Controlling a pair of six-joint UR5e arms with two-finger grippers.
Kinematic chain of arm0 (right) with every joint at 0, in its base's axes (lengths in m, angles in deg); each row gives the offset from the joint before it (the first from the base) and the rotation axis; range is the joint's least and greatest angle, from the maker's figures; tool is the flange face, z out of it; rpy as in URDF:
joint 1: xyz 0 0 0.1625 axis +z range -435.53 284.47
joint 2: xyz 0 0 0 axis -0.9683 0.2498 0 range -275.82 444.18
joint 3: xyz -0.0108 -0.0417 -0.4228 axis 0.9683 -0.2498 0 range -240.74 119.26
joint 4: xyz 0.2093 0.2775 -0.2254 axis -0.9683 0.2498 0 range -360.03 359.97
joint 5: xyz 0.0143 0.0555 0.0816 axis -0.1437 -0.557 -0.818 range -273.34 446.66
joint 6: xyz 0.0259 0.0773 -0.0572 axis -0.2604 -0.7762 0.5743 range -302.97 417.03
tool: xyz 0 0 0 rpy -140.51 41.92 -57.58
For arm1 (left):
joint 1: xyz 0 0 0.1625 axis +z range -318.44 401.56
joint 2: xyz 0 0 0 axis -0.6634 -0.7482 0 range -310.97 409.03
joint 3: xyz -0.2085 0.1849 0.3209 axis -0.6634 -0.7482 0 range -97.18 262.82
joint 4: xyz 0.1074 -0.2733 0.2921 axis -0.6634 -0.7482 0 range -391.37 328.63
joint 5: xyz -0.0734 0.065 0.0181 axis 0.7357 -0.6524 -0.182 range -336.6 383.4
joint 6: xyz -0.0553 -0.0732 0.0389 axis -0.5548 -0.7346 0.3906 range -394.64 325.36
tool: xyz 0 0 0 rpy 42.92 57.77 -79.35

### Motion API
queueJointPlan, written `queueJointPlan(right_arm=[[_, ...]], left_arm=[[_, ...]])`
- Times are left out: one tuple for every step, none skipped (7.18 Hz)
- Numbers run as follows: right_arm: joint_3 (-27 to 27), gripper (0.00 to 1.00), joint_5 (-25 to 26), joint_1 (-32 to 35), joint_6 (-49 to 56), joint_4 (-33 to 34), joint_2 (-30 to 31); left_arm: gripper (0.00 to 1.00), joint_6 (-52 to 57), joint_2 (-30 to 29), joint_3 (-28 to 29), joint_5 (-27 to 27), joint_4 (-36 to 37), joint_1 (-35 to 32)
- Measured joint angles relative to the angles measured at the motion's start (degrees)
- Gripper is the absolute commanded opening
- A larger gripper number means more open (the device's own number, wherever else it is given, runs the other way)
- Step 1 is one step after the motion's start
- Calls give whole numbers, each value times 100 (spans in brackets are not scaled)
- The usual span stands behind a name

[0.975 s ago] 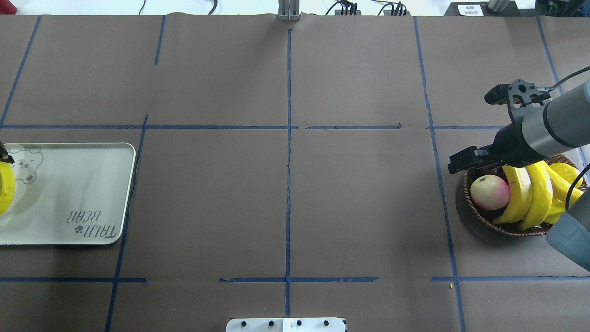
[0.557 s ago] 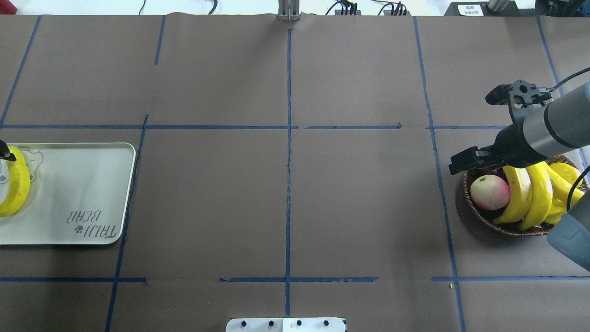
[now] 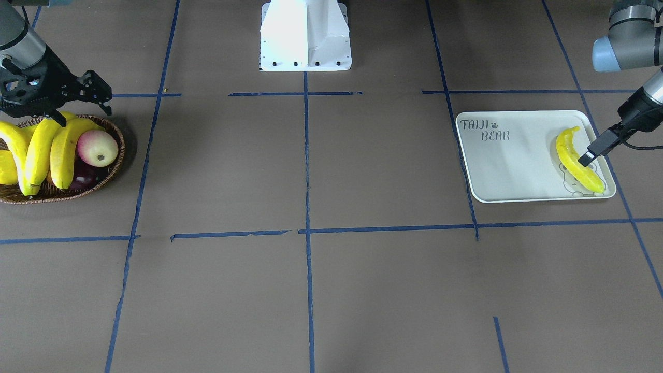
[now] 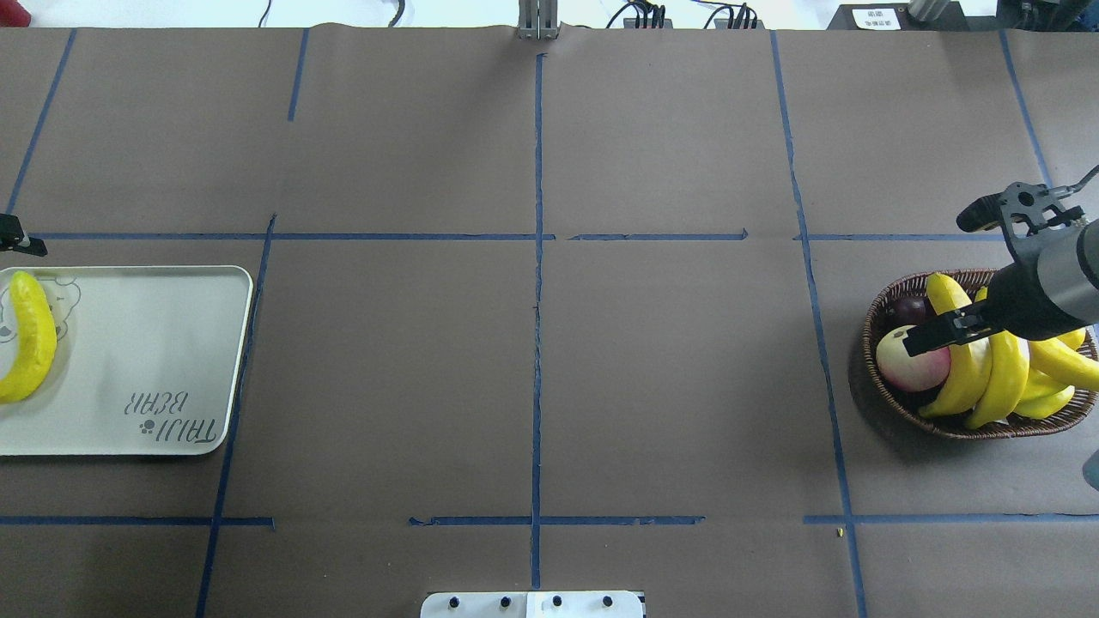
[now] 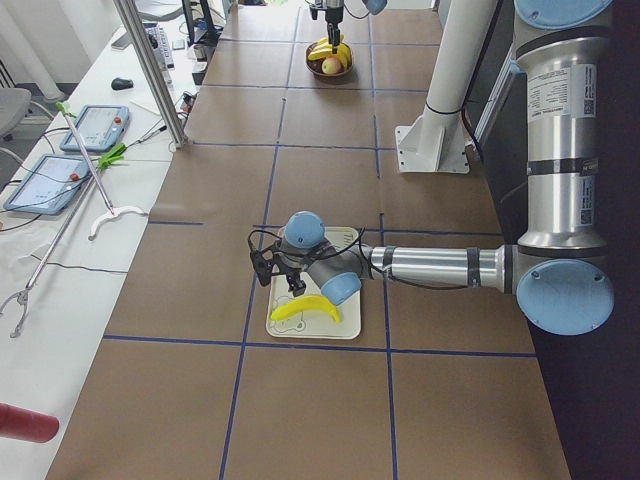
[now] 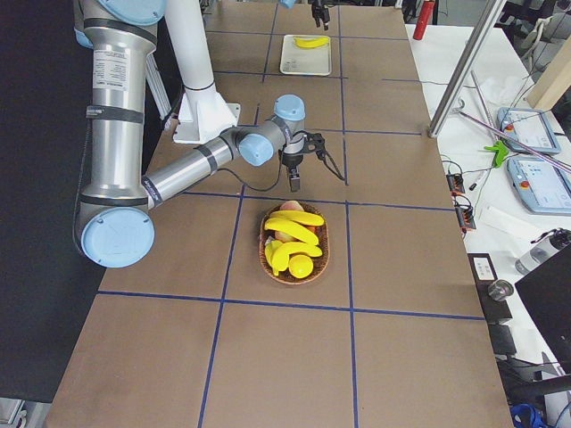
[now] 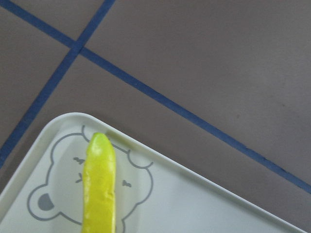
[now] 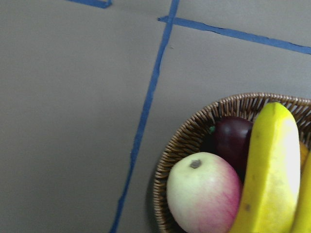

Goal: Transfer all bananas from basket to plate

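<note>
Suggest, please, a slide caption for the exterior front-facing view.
One banana lies on the plate by the left tool; the open right tool hangs over bananas in the basket.

One banana (image 4: 30, 336) lies on plate (image 4: 172, 343), other bananas (image 4: 1000, 373) in basket (image 4: 955, 426).

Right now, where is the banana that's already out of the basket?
The banana lies on the plate at the overhead view's far left, across the bear drawing and away from the basket at far right.

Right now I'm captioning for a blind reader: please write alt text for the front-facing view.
One banana lies on the white plate at right, the left gripper near it. At left, a basket holds more bananas and an apple, the right gripper above.
</note>
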Motion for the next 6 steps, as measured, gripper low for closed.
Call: queueJointPlan(right_arm=[[-39,99,57,190,576,-221,415],[-126,99,86,457,1343,-399,735],[-272,99,115,684,2194,-485,893],[-485,98,154,816,3031,-526,949],[-693,98,176,867,3646,-550,948],[-823,97,174,879,3947,-559,915]], left_arm=[[100,-9,-2,-42,15,0,5],[100,-15,-4,-54,20,0,10],[100,-21,-4,-56,25,0,17],[100,-23,-4,-58,27,0,20],[100,-24,-5,-58,25,-2,23],[100,-24,-4,-58,24,-4,24]])
